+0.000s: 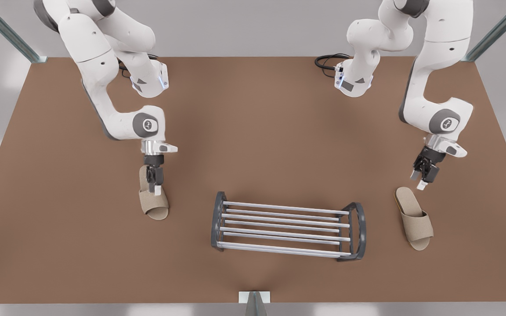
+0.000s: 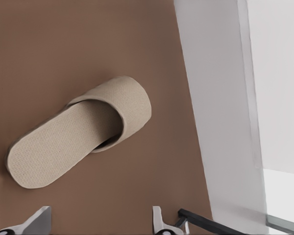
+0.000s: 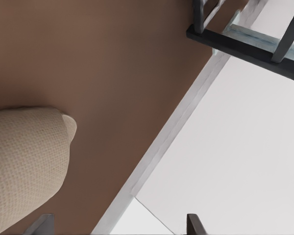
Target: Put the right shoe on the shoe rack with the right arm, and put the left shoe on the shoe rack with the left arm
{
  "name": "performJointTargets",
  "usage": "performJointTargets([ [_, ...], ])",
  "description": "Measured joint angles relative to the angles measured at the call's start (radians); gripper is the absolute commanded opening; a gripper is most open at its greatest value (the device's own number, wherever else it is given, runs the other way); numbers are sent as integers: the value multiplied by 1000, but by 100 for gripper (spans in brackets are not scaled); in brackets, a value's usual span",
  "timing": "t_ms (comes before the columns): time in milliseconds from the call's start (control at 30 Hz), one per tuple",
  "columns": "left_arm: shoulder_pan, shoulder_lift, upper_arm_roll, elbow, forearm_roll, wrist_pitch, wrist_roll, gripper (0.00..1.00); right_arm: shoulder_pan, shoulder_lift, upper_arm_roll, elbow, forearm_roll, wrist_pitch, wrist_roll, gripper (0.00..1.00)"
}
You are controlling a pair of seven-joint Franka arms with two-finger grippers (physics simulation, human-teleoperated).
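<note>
The right gripper (image 1: 154, 186) is lowered over the heel end of the right shoe (image 1: 156, 206), at the front view's left. In the right wrist view its fingertips (image 3: 45, 224) are seen wide apart, so it is judged open, with nothing held. Whether the shoe is already touched cannot be told. The strap of this shoe (image 3: 24, 161) is seen just ahead of the gripper, and the rack (image 3: 245, 41) lies farther off.

The left gripper (image 1: 418, 181) is held above the table (image 1: 253, 131), near the heel of the left shoe (image 1: 415, 224) but apart from it, at the front view's right. Its fingers (image 2: 159, 223) are spread as well, and nothing is gripped. The whole left shoe (image 2: 78, 132) lies flat on the table, with a corner of the rack (image 2: 201, 220) beside the gripper.

The rack (image 1: 279, 207) stands between the two shoes, apart from both, and no shoe is on it yet.

The shoes are judged to be light and soft, of woven fabric, not fragile and not slippery. The flat sole may bend if it is lifted at one end, so the toe can hang down. A hold is best taken across the sole edge at the heel or at the side, or on the wide strap, which gives thicker material. On the thin rods the shoe should be laid across several of them, otherwise it may tip through a gap.
</note>
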Motion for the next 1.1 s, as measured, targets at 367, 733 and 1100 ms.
performJointTargets([
  [367,-4,197,57,70,-607,-128,820,100,20,-35,-66,-80,-115,110,471,100],
  [733,-2,312,52,125,-744,-299,1017,100,2,-37,-136,-115,-115,126,646,100],
  [1100,-2,437,34,266,-772,-339,1066,100,19,63,-177,-16,-115,117,706,93],
])
